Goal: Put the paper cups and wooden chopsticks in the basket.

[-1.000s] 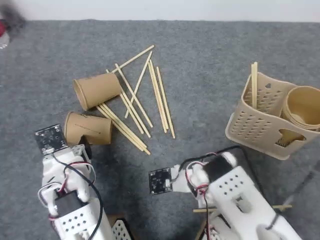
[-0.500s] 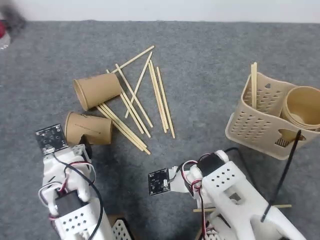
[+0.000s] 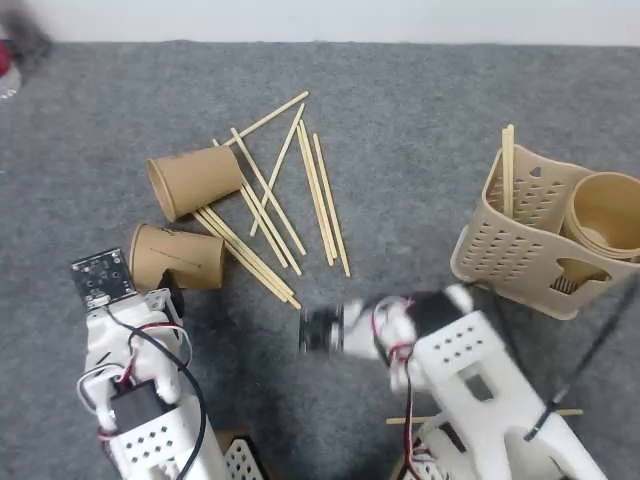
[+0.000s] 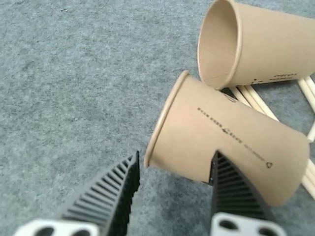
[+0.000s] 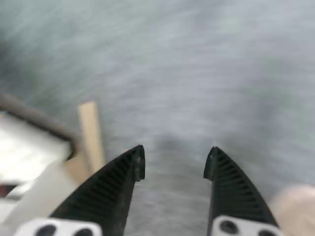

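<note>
Left end effector (image 4: 175, 156), two loose cups (image 3: 194, 181)

Grey carpet (image 3: 420, 100) under cups (image 3: 195, 180), chopsticks (image 3: 320, 195), basket (image 3: 505, 250)

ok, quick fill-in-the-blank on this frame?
The cup by the left gripper lies on its ____.
The chopsticks in the basket stand ____.
The right gripper has its jaws ____.
Missing words: side; upright; open.

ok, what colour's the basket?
The basket is cream plastic with perforated walls; the high view shows it best.
</note>
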